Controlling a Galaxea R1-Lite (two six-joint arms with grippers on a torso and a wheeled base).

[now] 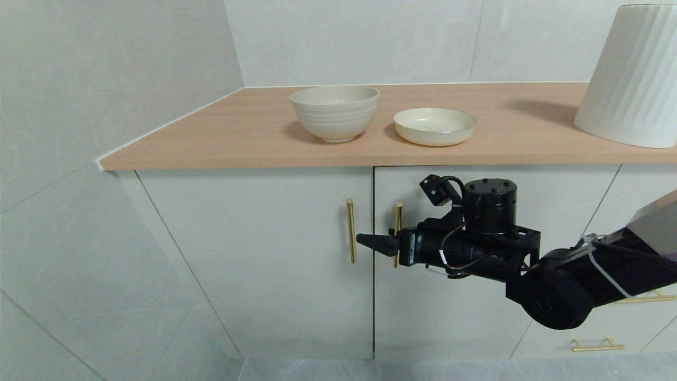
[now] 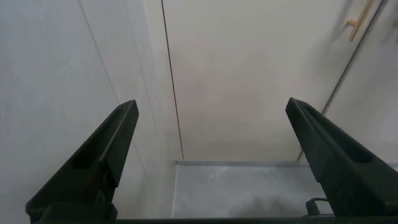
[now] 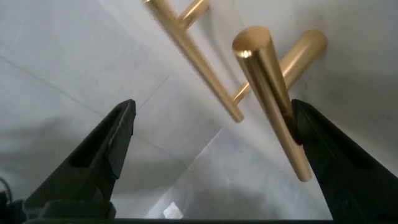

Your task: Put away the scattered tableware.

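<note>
Right gripper (image 1: 367,241) before half-hidden brass handle (image 1: 398,213)

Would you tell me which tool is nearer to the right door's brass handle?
Right. The right tool sits beside the handle; the left tool is far off, in front of the left door.

- cream ribbed bowl (image 1: 335,113): upright, upper centre of frame, on desk (image 1: 222,137)
- shallow cream plate (image 1: 435,126): upright, just right of bowl, not touching
</note>
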